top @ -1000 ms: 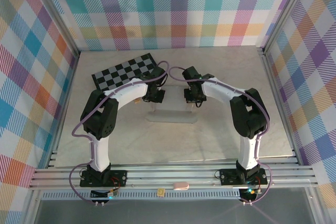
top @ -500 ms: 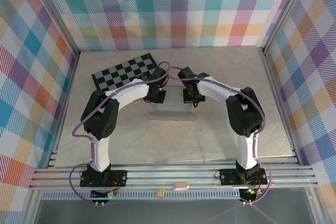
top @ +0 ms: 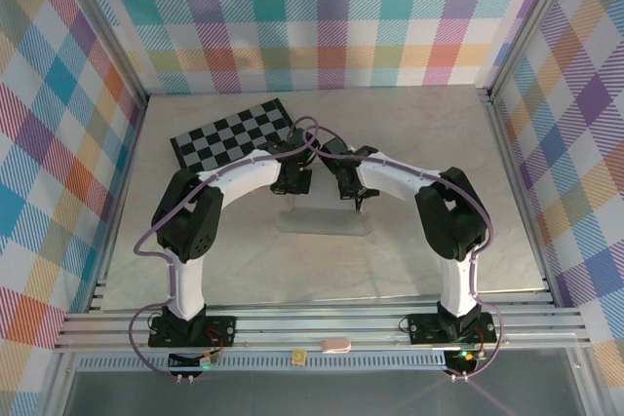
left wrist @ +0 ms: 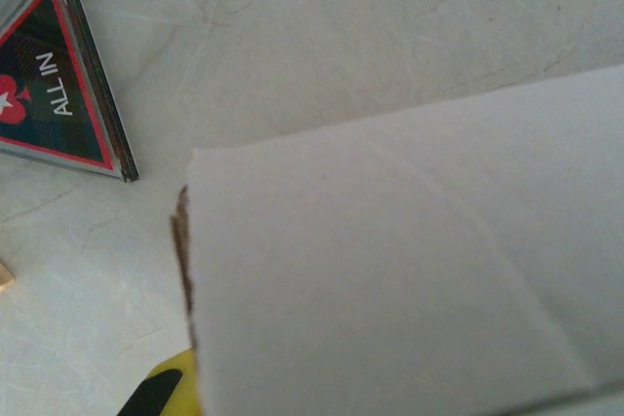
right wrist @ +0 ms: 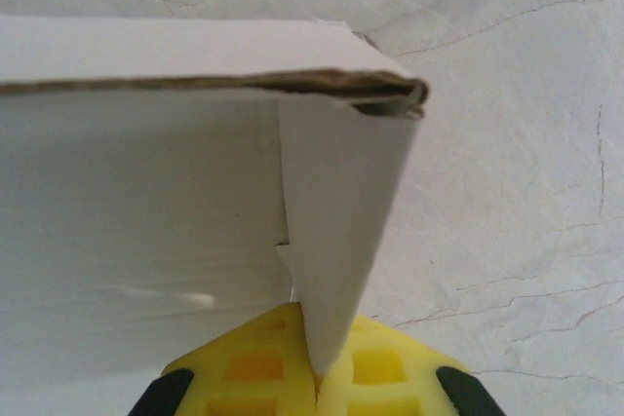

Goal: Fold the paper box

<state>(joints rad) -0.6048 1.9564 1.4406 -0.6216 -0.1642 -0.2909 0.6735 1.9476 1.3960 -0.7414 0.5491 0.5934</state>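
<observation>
right fingers (right wrist: 244,372) closed on paper box (right wrist: 146,241) flap, wrist turned slightly

This is a robotics lab test cell — a built rig, not a lived-in room. Two white-and-black arms, left (top: 195,221) and right (top: 453,221), are bolted to slotted aluminium rails (top: 322,323) at the near edge of a pale, marble-patterned tabletop (top: 322,265). Pastel plaid panels (top: 322,17) on metal posts wall it in on three sides. Purple cables (top: 144,236) trail down to small circuit boards (top: 190,360) — and a black-and-grey checkered board (top: 229,132) lies at the far left.
</observation>
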